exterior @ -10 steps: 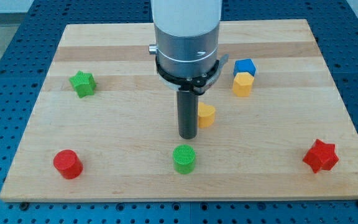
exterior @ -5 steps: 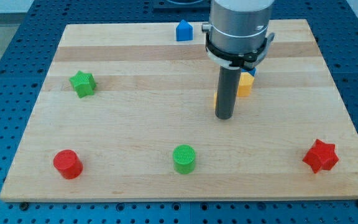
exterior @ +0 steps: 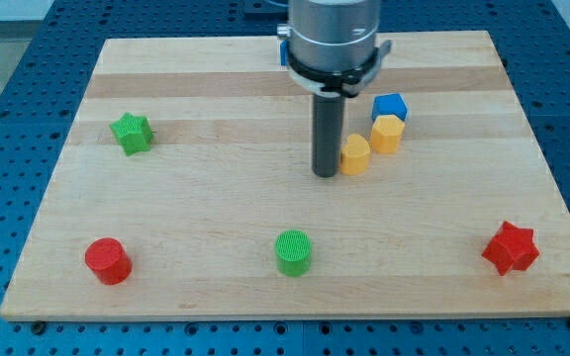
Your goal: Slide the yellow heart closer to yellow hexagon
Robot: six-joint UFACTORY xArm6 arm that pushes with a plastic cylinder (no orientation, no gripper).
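Note:
The yellow heart [exterior: 355,155] lies on the wooden board [exterior: 216,218] right of centre. The yellow hexagon [exterior: 386,133] sits just up and to the right of it, nearly touching. A blue cube [exterior: 390,106] stands right behind the hexagon. My tip [exterior: 326,173] rests on the board directly to the left of the yellow heart, touching or almost touching its left side.
A green star [exterior: 132,133] is at the left. A red cylinder [exterior: 107,261] is at the bottom left, a green cylinder [exterior: 293,252] at bottom centre, a red star [exterior: 510,247] at bottom right. A blue block [exterior: 283,40] is mostly hidden behind the arm at the top.
The yellow heart has moved up and to the right, ending beside the yellow hexagon. My tip went right with it, then shifted back to the heart's left side.

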